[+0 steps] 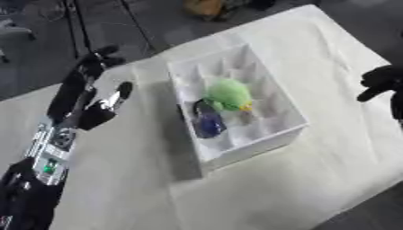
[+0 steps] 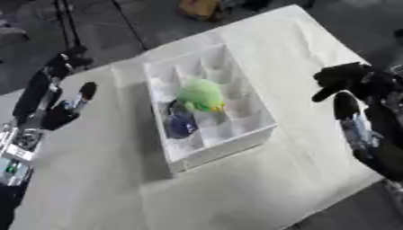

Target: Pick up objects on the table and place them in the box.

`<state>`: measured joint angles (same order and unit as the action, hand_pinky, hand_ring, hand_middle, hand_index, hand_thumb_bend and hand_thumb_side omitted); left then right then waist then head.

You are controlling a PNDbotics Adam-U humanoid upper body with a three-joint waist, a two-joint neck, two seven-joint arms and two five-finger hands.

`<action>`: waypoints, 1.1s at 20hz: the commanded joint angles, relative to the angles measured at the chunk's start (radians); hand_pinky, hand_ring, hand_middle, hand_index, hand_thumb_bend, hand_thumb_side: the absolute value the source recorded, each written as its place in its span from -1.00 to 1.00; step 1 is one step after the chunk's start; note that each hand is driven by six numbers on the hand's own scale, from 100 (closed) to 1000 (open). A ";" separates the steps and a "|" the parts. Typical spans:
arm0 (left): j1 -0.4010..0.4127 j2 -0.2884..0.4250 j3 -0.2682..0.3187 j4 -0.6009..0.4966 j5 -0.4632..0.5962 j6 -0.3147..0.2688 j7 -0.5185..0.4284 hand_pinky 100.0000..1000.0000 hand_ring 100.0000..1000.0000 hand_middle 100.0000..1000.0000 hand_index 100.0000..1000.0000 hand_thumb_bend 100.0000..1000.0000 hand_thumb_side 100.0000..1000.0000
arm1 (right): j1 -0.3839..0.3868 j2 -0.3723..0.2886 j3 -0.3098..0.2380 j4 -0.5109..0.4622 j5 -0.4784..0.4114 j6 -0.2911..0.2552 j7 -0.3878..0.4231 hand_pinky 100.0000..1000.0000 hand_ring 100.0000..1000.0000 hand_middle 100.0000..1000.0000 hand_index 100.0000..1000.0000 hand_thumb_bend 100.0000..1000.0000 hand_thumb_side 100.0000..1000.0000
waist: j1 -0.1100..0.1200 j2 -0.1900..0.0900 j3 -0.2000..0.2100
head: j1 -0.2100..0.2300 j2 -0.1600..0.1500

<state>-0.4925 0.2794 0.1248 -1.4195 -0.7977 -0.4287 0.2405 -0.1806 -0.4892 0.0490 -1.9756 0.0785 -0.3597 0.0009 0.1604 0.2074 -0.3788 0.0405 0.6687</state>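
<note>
With a green plush toy (image 1: pixel 229 94) and a dark blue object (image 1: pixel 209 124) already in the white box (image 1: pixel 260 137), both hands, left (image 1: pixel 88 92) and right (image 2: pixel 346 81), hover empty beside it, the left's fingers straight, the right's curled.

The left eye view's edge crops the right hand (image 1: pixel 384 83).

box (image 1: pixel 260 139): white, open-topped, divided into compartments, askew between left hand (image 1: pixel 82 96) and right hand (image 2: pixel 350 83) | green round plush (image 1: pixel 228 94): inside, mid-box | dark blue object (image 1: pixel 208 123): inside, touching plush's near-left side
</note>
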 commanded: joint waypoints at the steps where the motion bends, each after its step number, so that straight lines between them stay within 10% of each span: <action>1: 0.043 0.010 0.085 -0.095 0.052 0.046 0.051 1.00 0.57 0.75 0.65 -0.29 1.00 | 0.005 -0.009 -0.019 -0.024 0.011 0.028 -0.013 0.45 0.04 0.33 0.60 -0.84 0.34 | -0.025 -0.028 0.022 | -0.005 0.012; 7: 0.196 -0.032 0.207 -0.193 0.147 0.141 0.146 1.00 0.56 0.73 0.63 -0.37 1.00 | 0.021 -0.002 -0.027 -0.024 0.030 0.045 -0.027 0.45 0.03 0.32 0.60 -0.85 0.34 | -0.032 -0.020 0.068 | 0.009 0.025; 14: 0.315 -0.046 0.136 -0.352 0.254 0.241 0.252 1.00 0.53 0.69 0.62 -0.44 1.00 | 0.029 0.009 -0.024 -0.024 0.035 0.046 -0.027 0.45 0.03 0.32 0.60 -0.85 0.34 | -0.048 -0.017 0.073 | 0.038 0.028; 22: 0.353 -0.058 0.117 -0.394 0.384 0.228 0.235 1.00 0.51 0.67 0.61 -0.45 1.00 | 0.034 0.018 -0.023 -0.024 0.042 0.050 -0.026 0.45 0.02 0.32 0.60 -0.85 0.33 | -0.049 -0.013 0.077 | 0.036 0.019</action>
<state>-0.1380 0.2103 0.2376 -1.7896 -0.4343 -0.1965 0.4822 -0.1405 -0.4621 0.0314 -1.9756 0.1116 -0.3120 -0.0230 0.1337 0.2074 -0.3027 0.0757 0.6934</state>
